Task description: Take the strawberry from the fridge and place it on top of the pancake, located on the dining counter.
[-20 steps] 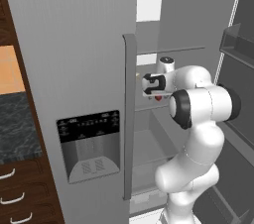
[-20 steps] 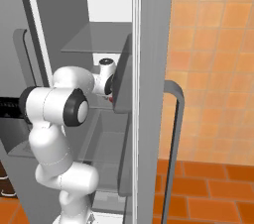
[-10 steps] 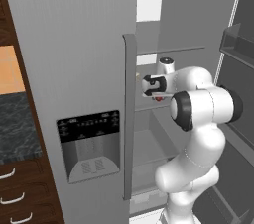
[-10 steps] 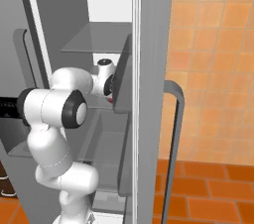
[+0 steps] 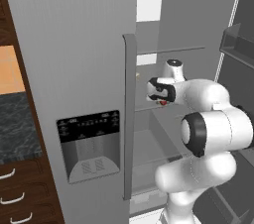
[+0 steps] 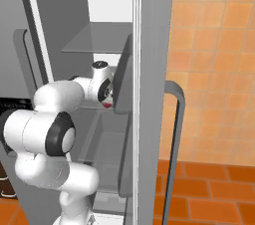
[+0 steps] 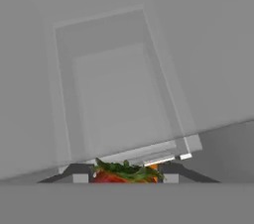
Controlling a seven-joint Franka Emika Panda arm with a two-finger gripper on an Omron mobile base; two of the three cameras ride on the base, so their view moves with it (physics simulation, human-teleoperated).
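Red fruit: the strawberry, leafy green cap showing, sits pinched between the two dark finger tips at the bottom of the hand view; a small red spot marks it below the hand in both base views.
Jaws: closed on the strawberry, one finger tip pressed to each side of it.
Gripper: the gripper hangs inside the open compartment, just above a clear glass shelf level and beside the door's edge.
Arm: the white arm folds up from the base and reaches into the cabinet.
Fridge: the fridge stands with its right door swung wide; the left door, with its long handle and black dispenser panel, is shut. A pale drawer lies below the hand.
Surroundings: orange tiled wall and terracotta floor to the right, dark wooden drawers to the left.
Progress: the pick looks done, the fruit apparently lifted clear of the shelf.
Left to do: judged from the task, backing out of the fridge, travelling to the dining table, and setting the fruit on the pancake.
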